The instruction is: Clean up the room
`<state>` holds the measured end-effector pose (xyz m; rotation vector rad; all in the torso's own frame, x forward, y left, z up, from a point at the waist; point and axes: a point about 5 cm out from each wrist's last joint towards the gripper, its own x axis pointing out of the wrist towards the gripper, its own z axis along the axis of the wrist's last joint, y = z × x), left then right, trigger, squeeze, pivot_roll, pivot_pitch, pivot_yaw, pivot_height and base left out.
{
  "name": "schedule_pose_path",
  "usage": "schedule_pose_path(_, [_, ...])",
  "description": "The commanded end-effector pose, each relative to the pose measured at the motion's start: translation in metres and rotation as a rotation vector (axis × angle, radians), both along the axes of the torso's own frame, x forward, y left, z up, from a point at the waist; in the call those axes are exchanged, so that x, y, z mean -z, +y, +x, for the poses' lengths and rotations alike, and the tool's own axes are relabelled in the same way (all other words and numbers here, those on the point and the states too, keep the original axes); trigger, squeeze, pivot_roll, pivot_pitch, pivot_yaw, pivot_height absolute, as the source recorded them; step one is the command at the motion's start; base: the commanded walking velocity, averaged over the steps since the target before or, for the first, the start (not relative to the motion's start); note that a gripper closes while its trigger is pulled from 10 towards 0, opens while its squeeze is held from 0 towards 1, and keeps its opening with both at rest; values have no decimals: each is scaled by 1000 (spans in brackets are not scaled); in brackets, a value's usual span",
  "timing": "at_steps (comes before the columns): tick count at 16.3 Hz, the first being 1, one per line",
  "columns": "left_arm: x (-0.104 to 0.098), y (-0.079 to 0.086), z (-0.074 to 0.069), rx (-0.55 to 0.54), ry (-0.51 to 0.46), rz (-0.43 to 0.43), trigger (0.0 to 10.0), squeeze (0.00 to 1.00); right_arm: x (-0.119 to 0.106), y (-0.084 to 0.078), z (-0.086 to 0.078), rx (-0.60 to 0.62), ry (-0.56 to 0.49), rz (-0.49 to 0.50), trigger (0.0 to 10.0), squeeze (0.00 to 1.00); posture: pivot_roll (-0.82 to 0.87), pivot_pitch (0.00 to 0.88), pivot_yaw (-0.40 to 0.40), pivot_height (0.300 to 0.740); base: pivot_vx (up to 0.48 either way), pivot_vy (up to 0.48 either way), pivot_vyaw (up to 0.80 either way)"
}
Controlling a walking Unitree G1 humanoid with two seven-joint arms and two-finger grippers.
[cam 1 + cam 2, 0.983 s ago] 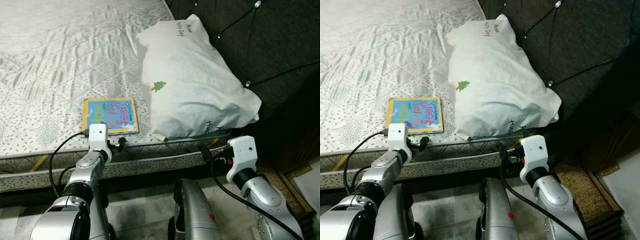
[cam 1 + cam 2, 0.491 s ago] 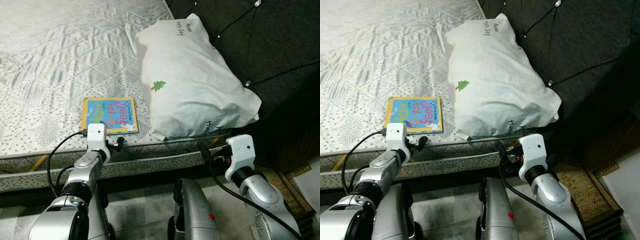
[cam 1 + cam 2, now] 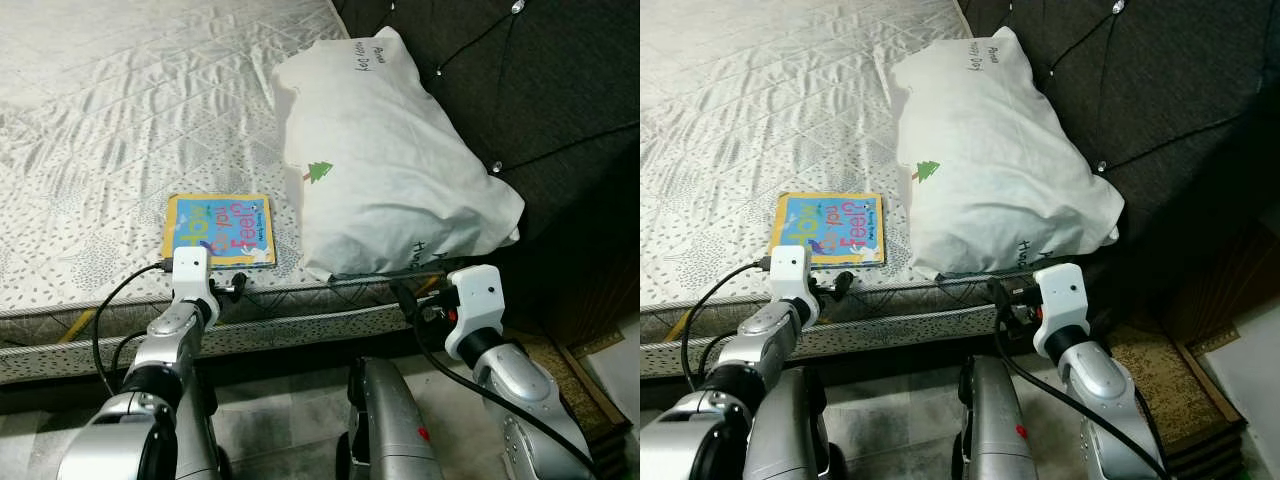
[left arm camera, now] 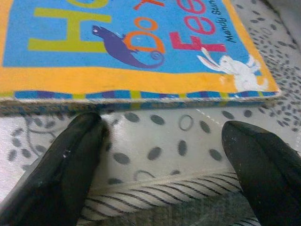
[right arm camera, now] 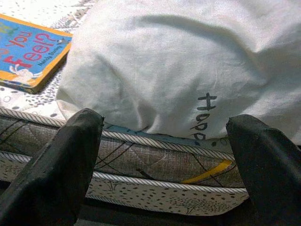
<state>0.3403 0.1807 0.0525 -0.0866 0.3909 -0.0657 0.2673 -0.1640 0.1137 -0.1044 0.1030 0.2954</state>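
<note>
Picture book (image 3: 220, 231) lies flat on the mattress (image 3: 110, 120), lower-left centre of the head views, near the bed's front edge. Left gripper (image 4: 164, 155) sits just short of its near edge, fingers spread wide, empty — tips on the spotted sheet. White pillow (image 3: 385, 165) w/ a small green tree print lies just right of the book; right gripper (image 5: 164, 155) faces its lower edge, also open, holding nothing. Pillow print partly legible only — "Happ". Dark tufted headboard (image 3: 540, 90) fills upper right; tiled floor (image 3: 290, 420) at the bottom betw. the arms.
</note>
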Motion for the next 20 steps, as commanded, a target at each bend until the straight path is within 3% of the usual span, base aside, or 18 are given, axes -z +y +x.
schedule_pose_path(1, [11, -7, -8, 29, 38, -3, 10000, 0, 1, -1, 1, 0, -3, -9, 10000, 0, -104, 122, -100, 532, 0, 0, 0])
schedule_pose_path(8, [14, -25, -14, 121, 23, 12, 10000, 0, 0, 11, 13, -18, -31, 15, 10000, 0, -63, 93, -90, 532, 0, 0, 0])
schedule_pose_path(12, [-17, -36, -16, 136, -159, 17, 10000, 0, -5, 23, 28, -36, -89, 40, 10000, 0, -33, 61, -73, 532, 0, 0, 0])
schedule_pose_path(16, [-48, -24, -17, 38, -318, 16, 10000, 0, -13, 29, 42, -28, -132, 52, 10000, 0, -17, 20, -57, 532, 0, 0, 0])
schedule_pose_path(20, [-76, 7, -34, -181, -506, 60, 10000, 0, -24, 33, 58, 24, -183, 125, 10000, 0, 16, 0, -38, 532, 0, 0, 0])
